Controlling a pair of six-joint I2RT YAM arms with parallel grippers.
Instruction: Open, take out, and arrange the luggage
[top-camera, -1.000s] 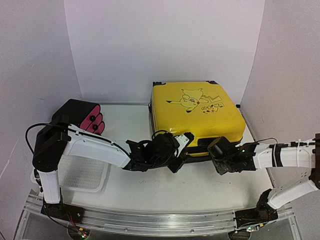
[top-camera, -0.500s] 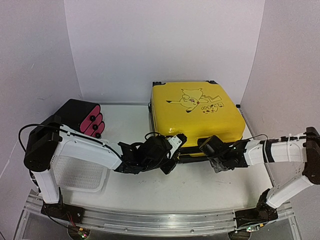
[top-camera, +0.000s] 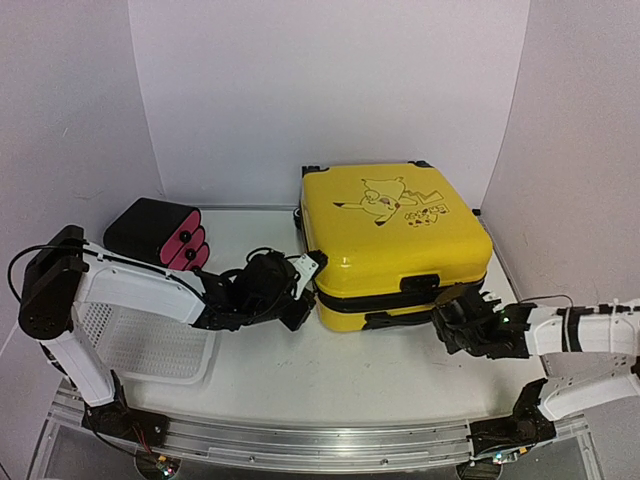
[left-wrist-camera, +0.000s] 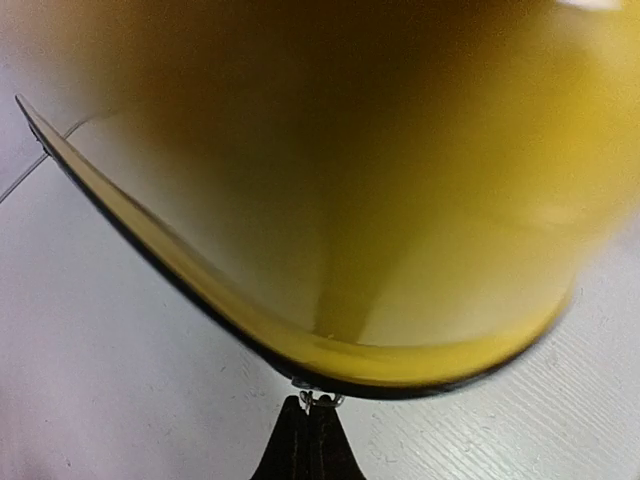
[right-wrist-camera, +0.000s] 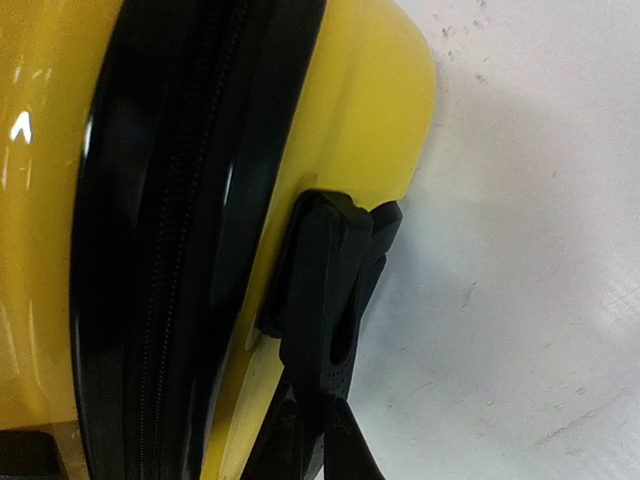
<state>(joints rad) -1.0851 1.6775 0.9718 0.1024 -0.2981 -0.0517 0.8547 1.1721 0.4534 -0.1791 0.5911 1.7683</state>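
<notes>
luggage (top-camera: 395, 235): closed, lying flat, right-rear of table (top-camera: 380, 385) | basket (top-camera: 160, 345), black case (top-camera: 160, 232): left side, well apart from luggage | right gripper (right-wrist-camera: 322, 425): shut beside black fitting (right-wrist-camera: 330, 290), grip cannot be told | left gripper (left-wrist-camera: 313, 410): pinched on zipper pull (left-wrist-camera: 318, 398) | advice: draw along the band, follow corner curve, brace shell.

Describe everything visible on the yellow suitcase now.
The luggage: glossy yellow hard shell lying flat, lid down, black cartoon drawing on top. A black zipper band rings its middle; black wheels at the far edge. The shut left gripper pinches a metal zipper pull at its near-left corner; the right gripper is shut at a black fitting.
</notes>
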